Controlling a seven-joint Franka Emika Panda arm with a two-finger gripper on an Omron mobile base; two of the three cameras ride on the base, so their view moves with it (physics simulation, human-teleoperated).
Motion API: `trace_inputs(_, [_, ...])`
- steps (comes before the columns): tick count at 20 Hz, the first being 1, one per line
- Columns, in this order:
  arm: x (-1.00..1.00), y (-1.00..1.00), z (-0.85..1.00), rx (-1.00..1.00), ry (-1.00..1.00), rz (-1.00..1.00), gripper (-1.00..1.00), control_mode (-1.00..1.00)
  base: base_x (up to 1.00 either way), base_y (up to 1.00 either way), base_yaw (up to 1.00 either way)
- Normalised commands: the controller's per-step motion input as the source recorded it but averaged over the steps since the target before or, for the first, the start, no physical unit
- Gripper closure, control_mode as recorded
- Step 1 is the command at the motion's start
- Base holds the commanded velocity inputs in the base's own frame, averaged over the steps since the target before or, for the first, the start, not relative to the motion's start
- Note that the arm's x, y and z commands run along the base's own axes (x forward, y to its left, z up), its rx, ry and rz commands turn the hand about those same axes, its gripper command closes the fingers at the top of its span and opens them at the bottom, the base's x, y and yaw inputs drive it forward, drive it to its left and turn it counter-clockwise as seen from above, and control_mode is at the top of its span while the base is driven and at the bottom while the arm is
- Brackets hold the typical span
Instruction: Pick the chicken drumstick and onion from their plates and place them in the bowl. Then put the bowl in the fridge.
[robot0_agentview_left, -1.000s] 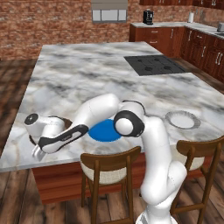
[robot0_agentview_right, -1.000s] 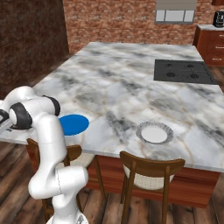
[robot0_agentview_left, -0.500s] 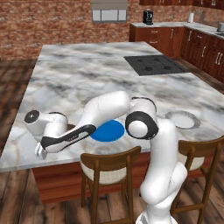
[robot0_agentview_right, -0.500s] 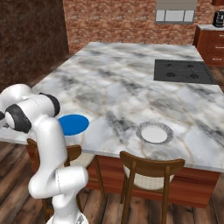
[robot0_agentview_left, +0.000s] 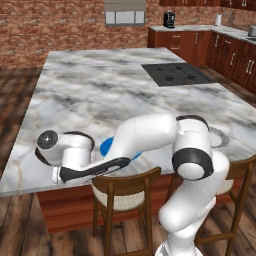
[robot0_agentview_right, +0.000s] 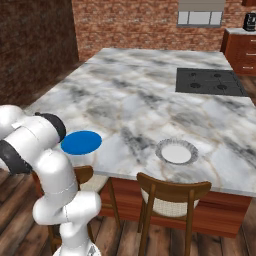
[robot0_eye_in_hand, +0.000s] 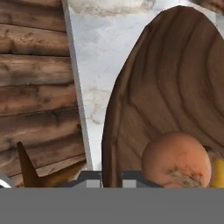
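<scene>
Onion (robot0_eye_in_hand: 176, 159) sits inside the wooden bowl (robot0_eye_in_hand: 175, 83), a round reddish-brown ball low on the grain, with a sliver of the yellowish chicken drumstick (robot0_eye_in_hand: 217, 173) just beside it. The bowl rests near the edge of the marble counter (robot0_eye_in_hand: 100, 57), above the plank floor (robot0_eye_in_hand: 35, 87). My gripper (robot0_eye_in_hand: 111, 177) straddles the bowl's rim; whether it is clamped I cannot tell. The blue plate (robot0_agentview_right: 81, 142) and the pale plate (robot0_agentview_right: 175, 152) lie bare, well apart.
</scene>
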Motion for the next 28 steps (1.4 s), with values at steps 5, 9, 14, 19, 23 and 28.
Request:
trace_inputs(5, [-0.38,-0.57,0.32,0.01,-0.06,0.29,1.00,-1.00,0.00,0.00,0.00])
trace_inputs(9, [-0.32,-0.55,0.37,0.00,0.00,0.26,1.00,-1.00,0.00,0.00,0.00])
trace_inputs(14, [-0.28,-0.56,0.35,0.00,0.00,0.26,1.00,-1.00,0.00,0.00,0.00])
trace_inputs(19, [-0.28,-0.53,0.30,0.00,0.00,0.22,1.00,-1.00,0.00,0.00,0.00])
trace_inputs(23, [-0.26,-0.49,0.26,0.00,0.00,0.08,1.00,-1.00,0.00,0.00,0.00])
trace_inputs(28, [-0.24,-0.55,0.23,0.00,0.00,0.00,1.00,-1.00,0.00,0.00,0.00])
